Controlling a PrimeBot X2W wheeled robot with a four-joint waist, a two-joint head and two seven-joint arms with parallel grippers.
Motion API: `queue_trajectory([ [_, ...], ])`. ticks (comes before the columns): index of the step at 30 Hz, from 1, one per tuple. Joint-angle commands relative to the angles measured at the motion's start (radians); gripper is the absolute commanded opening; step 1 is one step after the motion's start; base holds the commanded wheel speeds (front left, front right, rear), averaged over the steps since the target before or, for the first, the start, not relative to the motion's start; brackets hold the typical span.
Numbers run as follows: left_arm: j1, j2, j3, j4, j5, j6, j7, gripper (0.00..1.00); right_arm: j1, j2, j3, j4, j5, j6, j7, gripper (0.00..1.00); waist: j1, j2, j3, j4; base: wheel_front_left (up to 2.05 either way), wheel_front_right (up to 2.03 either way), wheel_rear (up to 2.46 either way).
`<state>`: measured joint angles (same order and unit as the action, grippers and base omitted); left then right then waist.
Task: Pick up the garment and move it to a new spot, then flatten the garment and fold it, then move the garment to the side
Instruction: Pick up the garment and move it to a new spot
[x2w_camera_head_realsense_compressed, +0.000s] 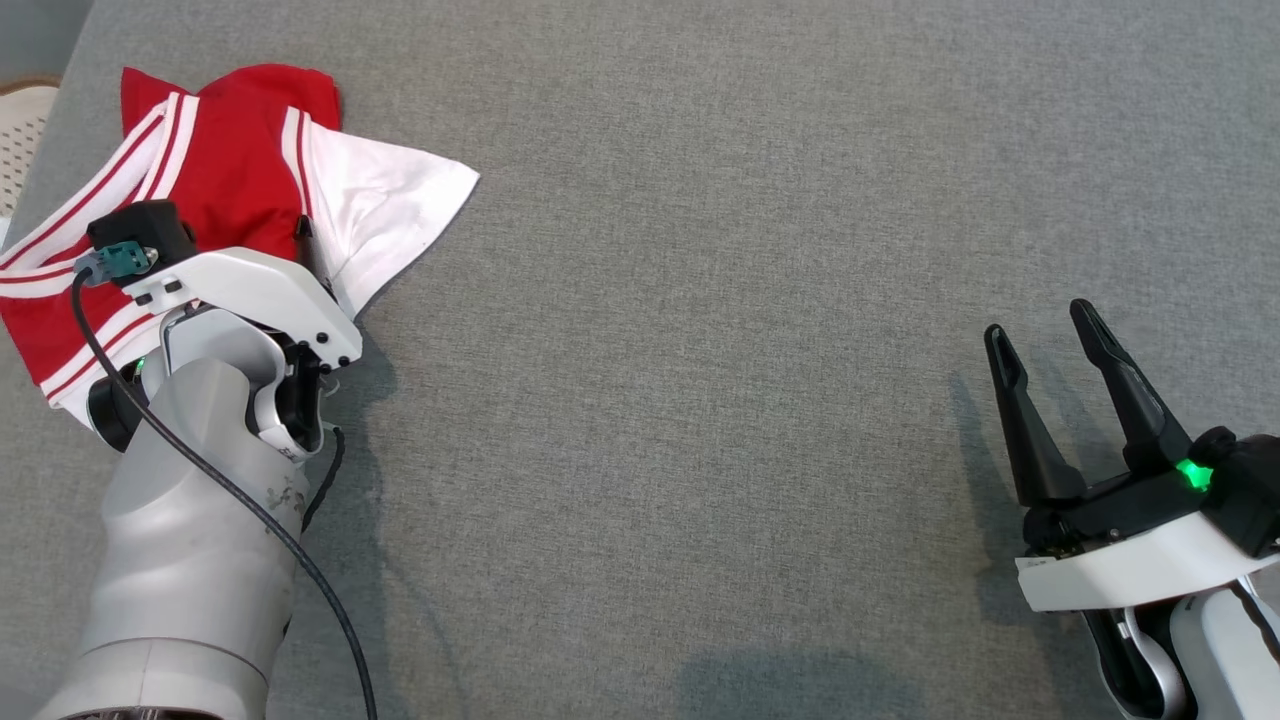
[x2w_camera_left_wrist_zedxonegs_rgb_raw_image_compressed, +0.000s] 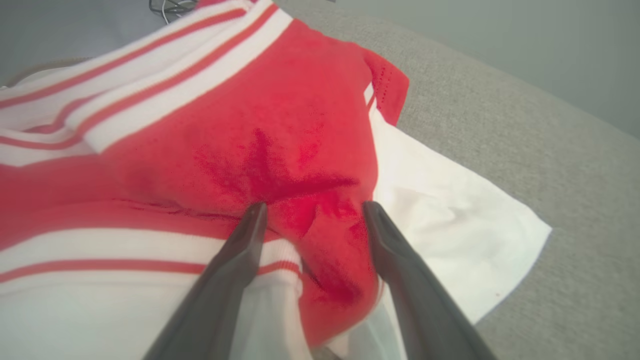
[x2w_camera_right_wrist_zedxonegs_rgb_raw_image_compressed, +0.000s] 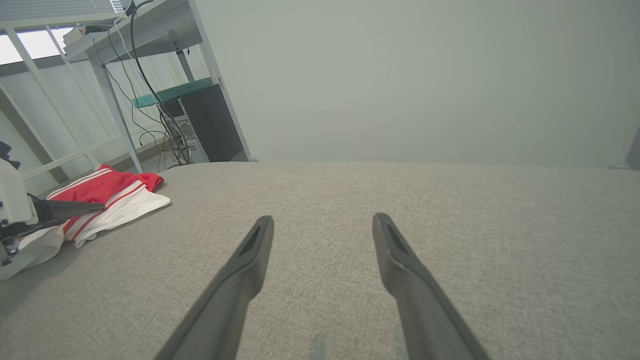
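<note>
**Left tool (x2w_camera_left_wrist_zedxonegs_rgb_raw_image_compressed: 312, 210) on the garment (x2w_camera_left_wrist_zedxonegs_rgb_raw_image_compressed: 280, 125)**

It's spread wide, both tips pressing into the garment's red middle, a wrinkle bunched between them, nothing pinched. The garment lies crumpled on the grey bench (x2w_camera_head_realsense_compressed: 700, 350), red with white striped bands, a white flap fanned out on its right. Well off to the garment's right, the right tool (x2w_camera_head_realsense_compressed: 1040, 325) hangs over the bench, spread too, holding nothing.

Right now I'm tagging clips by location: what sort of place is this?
Likely a lab or workshop rather than a home: the red-and-white garment lies on a grey fabric-covered table, and behind it stand a metal rack with dangling cables and what looks like a computer tower.
</note>
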<state>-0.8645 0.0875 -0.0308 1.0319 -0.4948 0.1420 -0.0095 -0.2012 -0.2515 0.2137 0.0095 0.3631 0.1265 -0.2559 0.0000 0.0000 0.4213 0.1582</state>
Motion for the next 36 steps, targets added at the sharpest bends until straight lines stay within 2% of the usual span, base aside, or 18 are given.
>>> queue_trajectory([
  [1, -0.025, 0.046, 0.018, -0.002, 0.0, 0.004, -0.003, 1.0, -0.008, -0.009, 0.025, -0.033, 0.009, 0.004, -0.006, 1.0, 0.0, 0.0, 0.005, -0.006, 0.0, 0.0, 0.0],
  [6, -0.049, 0.056, 0.015, 0.071, -0.004, -0.014, -0.026, 1.0, -0.015, -0.013, 0.028, -0.034, 0.015, 0.004, -0.006, 1.0, 0.0, 0.0, 0.012, -0.021, 0.0, 0.0, 0.0],
  [7, -0.053, 0.056, 0.015, 0.083, -0.007, -0.02, -0.031, 0.83, -0.016, -0.014, 0.029, -0.034, 0.015, 0.004, -0.006, 1.0, 0.0, 0.0, 0.013, -0.023, 0.0, 0.0, 0.0],
  [8, -0.057, 0.056, 0.017, 0.093, -0.01, -0.025, -0.037, 0.0, -0.016, -0.015, 0.03, -0.033, 0.016, 0.004, -0.006, 1.0, 0.0, 0.0, 0.013, -0.024, 0.0, 0.0, 0.0],
  [15, -0.075, 0.047, 0.034, 0.136, -0.044, -0.079, -0.108, 0.0, -0.016, -0.017, 0.041, -0.028, 0.02, 0.004, -0.006, 1.0, 0.0, 0.0, -0.008, -0.03, 0.0, 0.0, 0.0],
  [23, -0.069, 0.035, 0.057, 0.077, -0.082, -0.192, -0.229, 0.0, -0.002, 0.0, 0.045, -0.018, 0.022, 0.004, -0.006, 1.0, 0.0, 0.0, -0.074, -0.04, 0.0, 0.0, 0.0],
  [30, -0.029, 0.02, 0.059, -0.052, -0.087, -0.228, -0.249, 0.0, 0.023, 0.028, 0.044, -0.007, 0.022, 0.004, -0.006, 1.0, 0.0, 0.0, -0.162, -0.064, 0.0, 0.0, 0.0],
  [36, 0.014, -0.005, 0.036, -0.168, -0.098, -0.242, -0.237, 0.0, 0.052, 0.045, 0.043, 0.003, 0.023, 0.004, -0.006, 1.0, 0.0, 0.0, -0.23, -0.089, 0.0, 0.0, 0.0],
])
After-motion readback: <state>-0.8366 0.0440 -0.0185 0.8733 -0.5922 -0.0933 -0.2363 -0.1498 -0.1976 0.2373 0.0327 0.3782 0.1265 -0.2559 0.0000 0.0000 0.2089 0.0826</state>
